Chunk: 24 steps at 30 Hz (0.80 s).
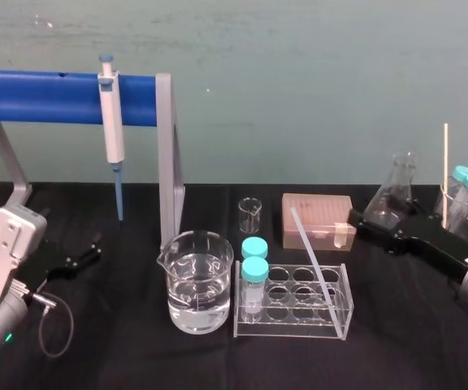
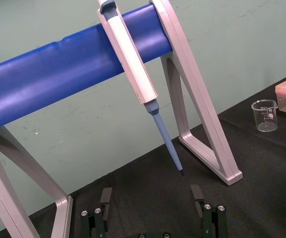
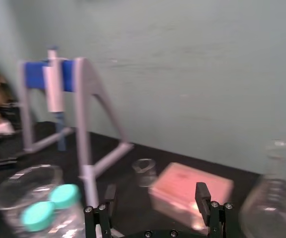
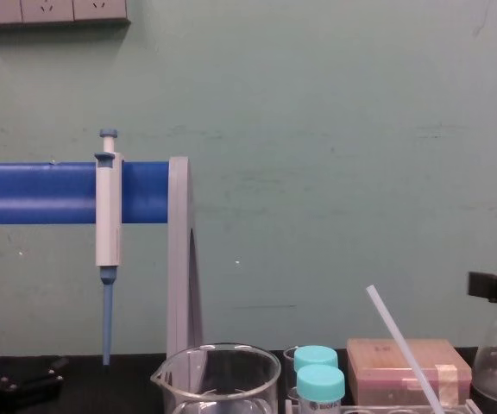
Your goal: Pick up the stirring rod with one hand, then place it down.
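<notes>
The stirring rod (image 1: 311, 252) is a thin translucent-white stick leaning in the clear tube rack (image 1: 291, 329), its upper end tilted back and to the left. In the chest view the stirring rod (image 4: 399, 345) rises slanted in front of the pink box. My right gripper (image 1: 357, 223) is stretched out low over the table, just right of the pink box and behind the rack. The right wrist view shows this right gripper (image 3: 155, 198) open and holding nothing. My left gripper (image 1: 88, 250) rests at the far left, and the left wrist view shows it (image 2: 151, 198) open and empty too.
A beaker of water (image 1: 200, 280) and two teal-capped tubes (image 1: 255, 268) stand left of the rod. Behind are a small beaker (image 1: 250, 214), the pink box (image 1: 317, 219) and a flask (image 1: 395, 195). A pipette (image 1: 110, 122) hangs on the blue-barred stand (image 1: 47, 97).
</notes>
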Available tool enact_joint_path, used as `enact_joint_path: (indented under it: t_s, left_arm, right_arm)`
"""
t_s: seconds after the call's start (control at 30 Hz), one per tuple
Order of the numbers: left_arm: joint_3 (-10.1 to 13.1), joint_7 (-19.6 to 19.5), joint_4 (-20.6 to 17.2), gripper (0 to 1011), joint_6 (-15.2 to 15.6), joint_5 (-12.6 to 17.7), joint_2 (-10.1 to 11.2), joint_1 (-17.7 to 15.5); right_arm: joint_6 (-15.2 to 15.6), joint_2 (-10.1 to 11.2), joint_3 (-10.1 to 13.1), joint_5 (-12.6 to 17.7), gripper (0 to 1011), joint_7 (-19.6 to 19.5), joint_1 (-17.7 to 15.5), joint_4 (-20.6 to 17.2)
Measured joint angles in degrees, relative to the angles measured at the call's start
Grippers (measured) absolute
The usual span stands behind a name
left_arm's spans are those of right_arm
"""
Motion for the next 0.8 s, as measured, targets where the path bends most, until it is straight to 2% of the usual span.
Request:
enact_joint_path:
  t_s: [0.03, 0.1, 0.17, 0.37, 0.63, 0.8]
  left_arm:
    - [0.0, 0.0, 0.0, 1000, 0.0, 0.0, 0.0, 0.0]
    - [0.0, 0.0, 0.0, 1000, 0.0, 0.0, 0.0, 0.0]
    - [0.0, 0.0, 0.0, 1000, 0.0, 0.0, 0.0, 0.0]
    - [0.0, 0.0, 0.0, 1000, 0.0, 0.0, 0.0, 0.0]
    - [0.0, 0.0, 0.0, 1000, 0.0, 0.0, 0.0, 0.0]
    - [0.0, 0.0, 0.0, 1000, 0.0, 0.0, 0.0, 0.0]
  right_arm:
    - [0.0, 0.0, 0.0, 0.0, 1000, 0.0, 0.0, 0.0]
    - [2.1, 0.6, -0.7, 1.3, 1000, 3.0, 0.8, -0.7]
    - [3.0, 0.9, -1.6, 1.5, 1000, 4.3, 1.5, -0.8]
    - [5.1, 1.6, -5.9, -0.1, 1000, 7.5, 5.1, 0.0]
    - [7.7, 1.0, -10.5, -3.6, 1000, 8.3, 9.5, 2.5]
    - [8.7, 0.2, -12.2, -5.2, 1000, 8.3, 11.2, 3.7]
